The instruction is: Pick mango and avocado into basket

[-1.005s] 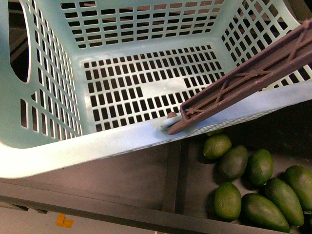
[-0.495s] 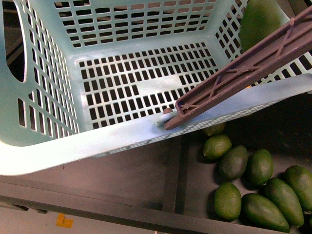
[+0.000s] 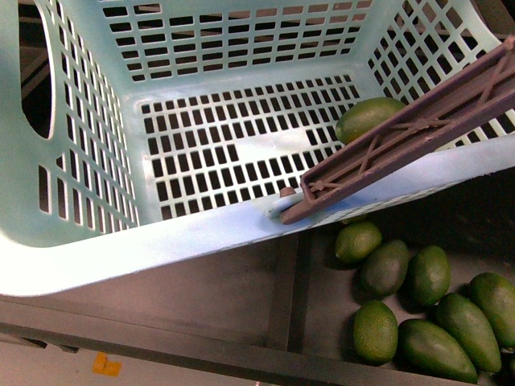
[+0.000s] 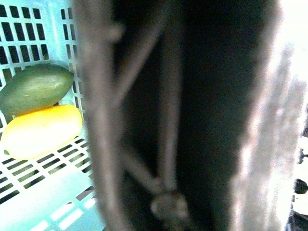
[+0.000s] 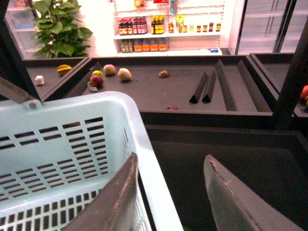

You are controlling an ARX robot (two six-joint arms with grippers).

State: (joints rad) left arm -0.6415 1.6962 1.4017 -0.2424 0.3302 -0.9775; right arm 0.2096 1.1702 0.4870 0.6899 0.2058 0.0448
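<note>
Up front sits the basket (image 3: 88, 265), handle (image 3: 402, 133) slanting over its right corner; avocado (image 3: 366, 117) lies on the basket floor by the right wall, touching the mango (image 4: 41, 131); right gripper (image 5: 168, 192) jaws spread wide, empty; left gripper's jaws, can't tell.

The avocado (image 3: 366, 117) lies in the basket (image 3: 161, 245), at its right, touching the mango (image 4: 41, 131). Loose avocados (image 3: 418, 305) lie right of the basket, nearer.
</note>
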